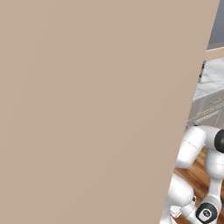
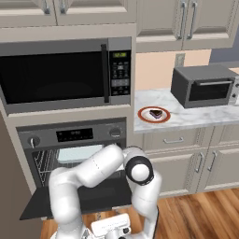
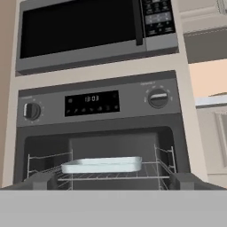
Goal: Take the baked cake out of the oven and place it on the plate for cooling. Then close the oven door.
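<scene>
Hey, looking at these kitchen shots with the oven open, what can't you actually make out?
- Left base view: a tan panel up close blocks nearly everything; the oven is hidden behind it.
- Right base view: the arm covers much of the oven door and the lower cavity.
- Hand view: the tray's contents are hidden by its near wall.
- Right base view: the cake on the plate is too small for detail.

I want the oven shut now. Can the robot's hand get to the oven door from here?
Probably yes. The oven door hangs open just in front of the arm, the gripper is open and faces the oven, and nothing sits between them. The cake is already on the plate.
</scene>
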### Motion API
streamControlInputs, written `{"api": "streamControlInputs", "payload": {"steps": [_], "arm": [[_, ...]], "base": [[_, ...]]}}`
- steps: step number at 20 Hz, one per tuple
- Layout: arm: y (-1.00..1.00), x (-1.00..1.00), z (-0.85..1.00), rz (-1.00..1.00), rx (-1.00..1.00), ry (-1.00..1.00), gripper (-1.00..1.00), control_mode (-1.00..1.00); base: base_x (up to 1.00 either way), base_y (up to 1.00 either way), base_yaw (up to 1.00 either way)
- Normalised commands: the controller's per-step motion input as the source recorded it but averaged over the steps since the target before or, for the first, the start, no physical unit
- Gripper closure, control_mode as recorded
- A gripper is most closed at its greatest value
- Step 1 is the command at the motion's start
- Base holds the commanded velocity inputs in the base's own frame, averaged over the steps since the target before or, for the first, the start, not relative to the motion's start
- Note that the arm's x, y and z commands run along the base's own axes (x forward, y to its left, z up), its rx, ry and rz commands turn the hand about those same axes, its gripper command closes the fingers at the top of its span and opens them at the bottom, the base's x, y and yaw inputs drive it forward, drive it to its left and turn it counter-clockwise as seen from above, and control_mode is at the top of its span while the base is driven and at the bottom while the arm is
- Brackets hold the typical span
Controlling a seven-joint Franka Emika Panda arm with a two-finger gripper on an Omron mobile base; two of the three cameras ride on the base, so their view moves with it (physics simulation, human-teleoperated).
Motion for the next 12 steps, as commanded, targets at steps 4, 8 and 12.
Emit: {"api": "streamControlInputs", "payload": {"steps": [4, 8, 12], "arm": [[0.02, 0.21, -0.13, 0.0, 0.0, 0.0, -1.0, -1.0], [0.0, 0.05, -0.35, 0.0, 0.0, 0.0, -1.0, -1.0], [0.0, 0.04, -0.38, 0.0, -0.01, 0.0, -1.0, -1.0]], "base": [[0.0, 0.0, 0.0], [0.0, 0.0, 0.0], [0.0, 0.0, 0.0]]}}
